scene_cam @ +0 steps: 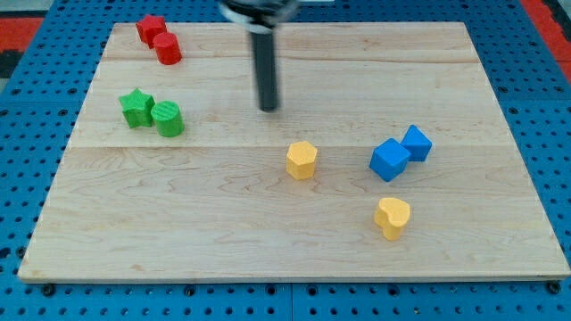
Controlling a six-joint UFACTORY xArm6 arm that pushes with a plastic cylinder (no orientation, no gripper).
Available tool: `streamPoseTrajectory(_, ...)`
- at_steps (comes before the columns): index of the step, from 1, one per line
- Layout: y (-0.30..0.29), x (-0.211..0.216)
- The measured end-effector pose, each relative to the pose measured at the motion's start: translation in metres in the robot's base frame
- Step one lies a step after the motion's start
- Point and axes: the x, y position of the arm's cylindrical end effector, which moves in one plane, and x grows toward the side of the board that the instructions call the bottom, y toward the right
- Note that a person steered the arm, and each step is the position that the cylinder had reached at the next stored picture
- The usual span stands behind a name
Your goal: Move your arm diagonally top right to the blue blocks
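Pale wooden desk (268, 232), bare middle | dark rod, tip (268, 109) upper centre, touching no block; no end effector fitted, so no grip state | blue cube and blue triangular block touching, right of centre, lower-right of tip | others scattered.

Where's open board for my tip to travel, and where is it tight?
Bare wood runs from my tip toward the view's right, above the two touching blue blocks. The bottom left is also free. It is tight between the yellow hexagonal block, the blue blocks and the yellow heart.
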Motion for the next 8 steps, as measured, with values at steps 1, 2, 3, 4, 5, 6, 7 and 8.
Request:
streamPoseTrajectory(1, 0.029, 0.040)
streamPoseTrajectory(2, 0.034, 0.044)
streamPoseTrajectory(3, 0.035, 0.044)
streamPoseTrajectory(4, 0.032, 0.044)
streamPoseTrajectory(5, 0.041, 0.046)
streamPoseTrajectory(6, 0.068, 0.037)
streamPoseTrajectory(7, 0.100, -0.045)
streamPoseTrajectory(8, 0.170, -0.072)
